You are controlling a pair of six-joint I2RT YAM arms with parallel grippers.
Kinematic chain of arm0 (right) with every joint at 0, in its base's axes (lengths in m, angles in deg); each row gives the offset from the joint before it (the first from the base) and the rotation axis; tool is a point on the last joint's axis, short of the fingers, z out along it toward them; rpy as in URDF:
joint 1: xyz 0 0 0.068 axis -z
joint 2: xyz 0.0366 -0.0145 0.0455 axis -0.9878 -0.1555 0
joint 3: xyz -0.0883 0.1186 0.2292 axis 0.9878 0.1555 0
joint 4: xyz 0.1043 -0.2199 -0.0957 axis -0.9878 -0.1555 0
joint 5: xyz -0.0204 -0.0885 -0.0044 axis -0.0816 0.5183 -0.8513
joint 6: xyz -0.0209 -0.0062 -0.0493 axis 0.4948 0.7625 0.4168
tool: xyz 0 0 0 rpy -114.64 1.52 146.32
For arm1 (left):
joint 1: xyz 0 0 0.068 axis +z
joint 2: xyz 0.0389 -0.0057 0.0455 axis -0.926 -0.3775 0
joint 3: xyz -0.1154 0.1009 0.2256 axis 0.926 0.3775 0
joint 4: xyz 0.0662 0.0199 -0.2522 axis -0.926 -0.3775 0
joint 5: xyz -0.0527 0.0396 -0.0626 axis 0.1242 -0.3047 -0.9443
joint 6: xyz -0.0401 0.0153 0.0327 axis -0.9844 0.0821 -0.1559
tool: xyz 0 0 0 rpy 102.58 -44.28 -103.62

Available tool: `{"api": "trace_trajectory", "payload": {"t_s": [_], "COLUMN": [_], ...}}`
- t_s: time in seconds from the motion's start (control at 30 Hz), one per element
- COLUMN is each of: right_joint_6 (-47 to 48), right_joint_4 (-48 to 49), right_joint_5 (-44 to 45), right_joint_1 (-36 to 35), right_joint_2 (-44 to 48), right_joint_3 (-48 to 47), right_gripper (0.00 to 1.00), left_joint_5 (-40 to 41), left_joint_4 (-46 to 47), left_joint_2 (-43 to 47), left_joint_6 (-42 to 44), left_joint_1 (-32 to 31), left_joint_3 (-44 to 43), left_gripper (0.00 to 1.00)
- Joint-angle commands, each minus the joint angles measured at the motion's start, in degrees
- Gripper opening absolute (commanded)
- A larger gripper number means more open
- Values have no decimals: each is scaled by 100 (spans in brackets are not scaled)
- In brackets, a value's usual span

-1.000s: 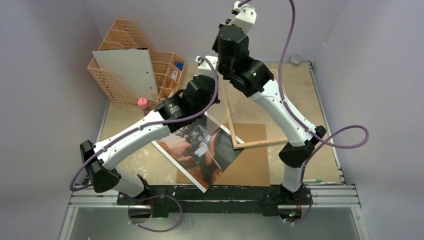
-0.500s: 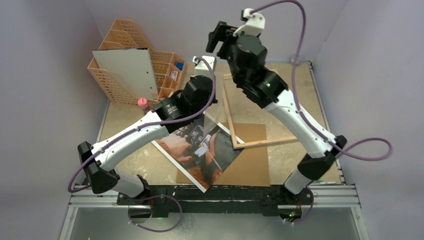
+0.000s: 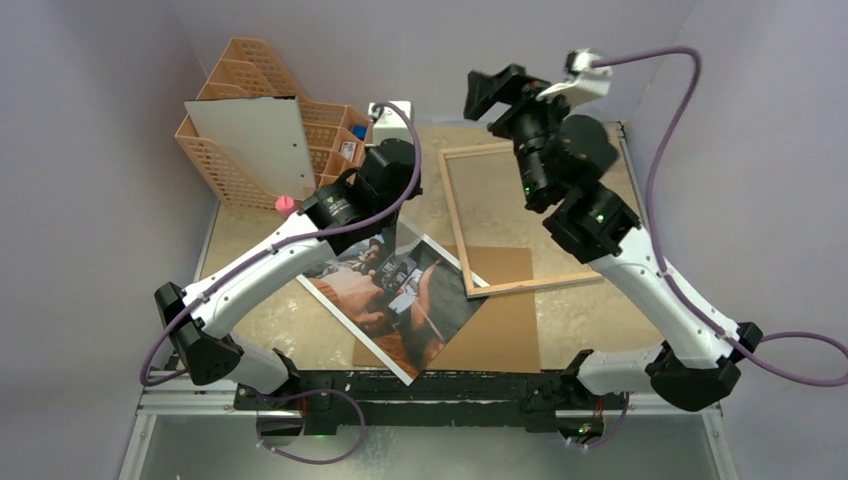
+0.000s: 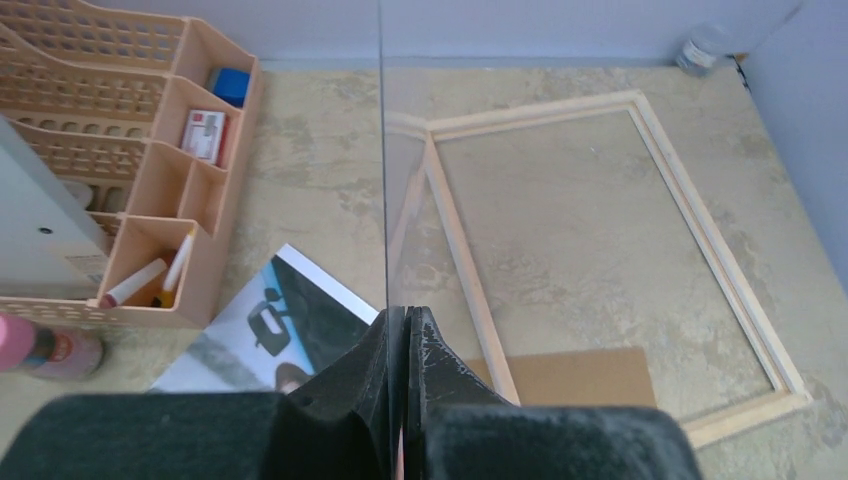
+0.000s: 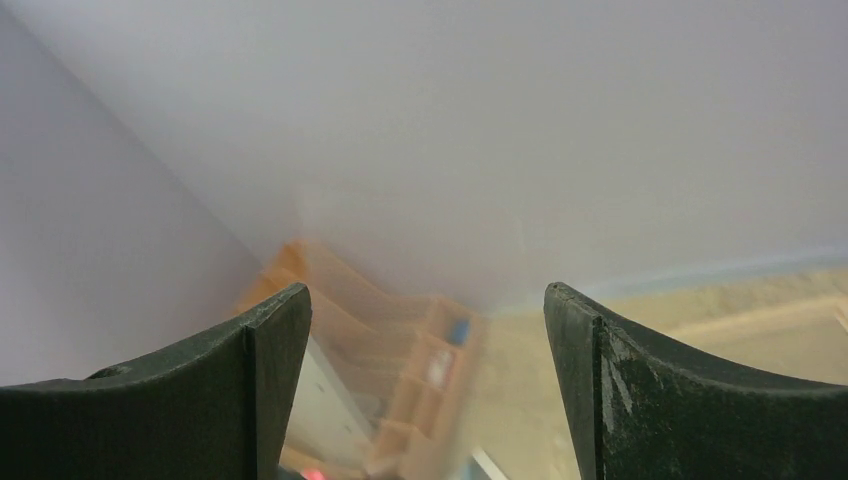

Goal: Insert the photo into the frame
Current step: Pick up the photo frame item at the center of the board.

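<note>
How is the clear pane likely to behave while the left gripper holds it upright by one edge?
Probably stiff: the clear pane stands straight, edge-on, from the shut left gripper without bowing. Likely slippery and fragile, being thin, smooth and pinched only at its edge.

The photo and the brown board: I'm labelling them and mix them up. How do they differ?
The photo is a dark printed picture; the brown board is plain. The photo lies askew; the board sits square to the near edge of the table. The photo's right part lies on top of the board. Both lie flat, rectangular.
</note>
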Motion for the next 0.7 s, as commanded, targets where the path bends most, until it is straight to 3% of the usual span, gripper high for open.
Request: {"api": "trace_trajectory", "payload": {"t_s": [0.0, 0.27, 0.53, 0.67], "right_joint_6": [-559, -1406, -1405, -1223], "right_joint_4": [-1254, -2404, -3423, -3189], "right_joint_5": [-157, -1579, -1640, -1824], "right_joint_1": [127, 419, 727, 876], "right_joint_2": [-221, -1080, -2650, -2984], "right_joint_3": [896, 2106, 1543, 1618], "right_gripper": [87, 77, 69, 69], "left_joint_5": [538, 1029, 1080, 973], "left_joint_4": [-53, -93, -138, -214], "left_joint_2": [84, 173, 304, 348], "left_joint_6": [-49, 534, 563, 423], "left_joint_1": [207, 220, 228, 223], "left_joint_3": [-667, -1209, -1233, -1159], "left_gripper": [0, 0, 0, 0]}}
